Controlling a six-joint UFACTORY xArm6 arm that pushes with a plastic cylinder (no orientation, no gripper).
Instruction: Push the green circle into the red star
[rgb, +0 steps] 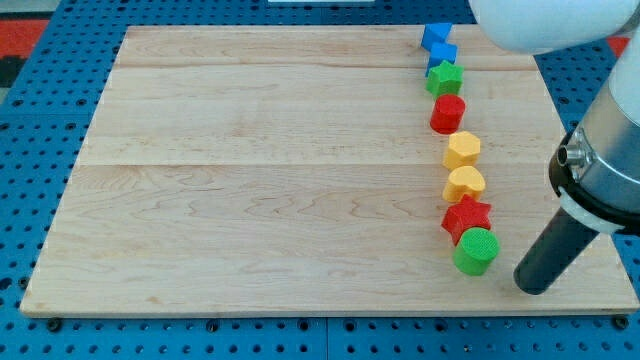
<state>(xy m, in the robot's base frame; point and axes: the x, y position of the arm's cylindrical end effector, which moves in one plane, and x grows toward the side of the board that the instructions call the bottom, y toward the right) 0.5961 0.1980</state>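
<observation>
Green circle (476, 251) sits near the lower right corner of the wooden board (250, 180), with its upper edge touching the red star (466, 216) just above it. Across the view from left to right, the board's surface is plain pale wood until a column of blocks on the right side. That column runs from the view's top downward: two blue blocks (438, 44) whose shapes are hard to make out, touching each other at the board's top edge; a green star (445, 77) directly below them; a red cylinder-like block (448, 113) touching the green star; a yellow hexagon-like block (462, 149) slightly apart; a yellow heart (465, 183) just below it; then the red star and the green circle. Right of the column, the dark rod descends at a tilt from the arm housing (600, 170), and my tip (531, 285) rests on the board to the right of the green circle, near it but not touching. No gripper is fitted, so no open or closed state applies. A blue perforated base (40, 120) surrounds the board.
</observation>
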